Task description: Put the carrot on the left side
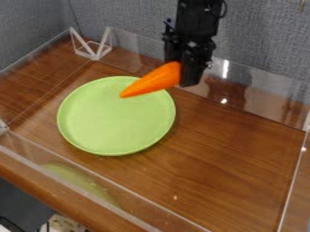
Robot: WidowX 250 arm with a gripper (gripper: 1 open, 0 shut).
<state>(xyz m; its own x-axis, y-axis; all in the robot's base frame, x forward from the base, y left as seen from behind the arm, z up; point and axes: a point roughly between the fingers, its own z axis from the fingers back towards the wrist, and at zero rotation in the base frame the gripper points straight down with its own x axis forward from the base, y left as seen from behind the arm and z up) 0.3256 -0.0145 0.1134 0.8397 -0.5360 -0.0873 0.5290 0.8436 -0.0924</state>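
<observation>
The orange carrot (150, 81) hangs in the air, tilted with its pointed tip down to the left, over the far right part of the lime-green plate (111, 118). My gripper (189, 72) is shut on the carrot's thick end, coming down from above; the stem end is hidden between the black fingers (194, 65). The carrot does not touch the plate.
A wooden table (230, 154) is enclosed by clear acrylic walls (145, 201) on all sides. A small clear wire-like stand (92, 42) sits at the far left corner. Bare wood lies to the plate's right and left.
</observation>
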